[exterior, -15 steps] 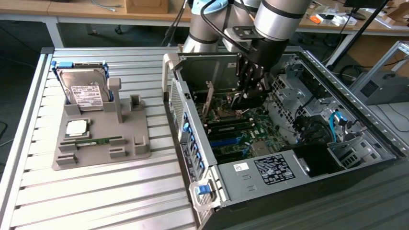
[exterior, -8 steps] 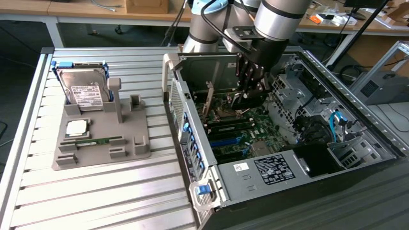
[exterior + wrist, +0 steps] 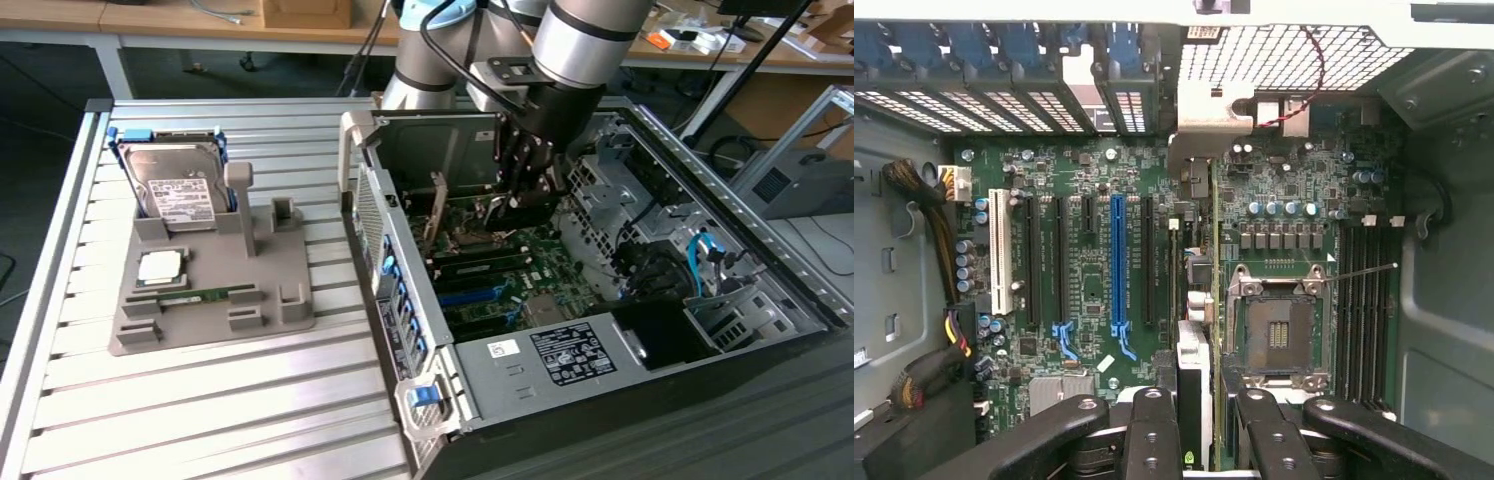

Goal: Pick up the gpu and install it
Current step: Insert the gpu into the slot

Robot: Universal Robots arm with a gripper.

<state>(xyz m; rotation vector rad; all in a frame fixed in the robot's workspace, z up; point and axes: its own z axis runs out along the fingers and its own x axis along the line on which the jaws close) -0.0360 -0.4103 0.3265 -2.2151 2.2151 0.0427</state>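
The gpu (image 3: 1197,330) is seen edge-on as a thin dark card with a silver bracket (image 3: 1214,115) at its end toward the case's rear wall. My gripper (image 3: 1199,425) is shut on it, one black finger (image 3: 1152,430) on each side. The card stands upright over the green motherboard (image 3: 1084,290), between the blue slot (image 3: 1118,260) and the CPU socket (image 3: 1274,330). Whether it touches a slot I cannot tell. In the exterior view my gripper (image 3: 518,200) reaches down into the open computer case (image 3: 561,360), with the gpu (image 3: 481,210) under it.
On the exterior view's left, a grey fixture (image 3: 280,300) holds a hard drive (image 3: 171,190), a CPU chip (image 3: 160,265) and a RAM stick (image 3: 200,297). Case walls, drive bays (image 3: 614,190) and cable bundles (image 3: 929,210) close in around the motherboard.
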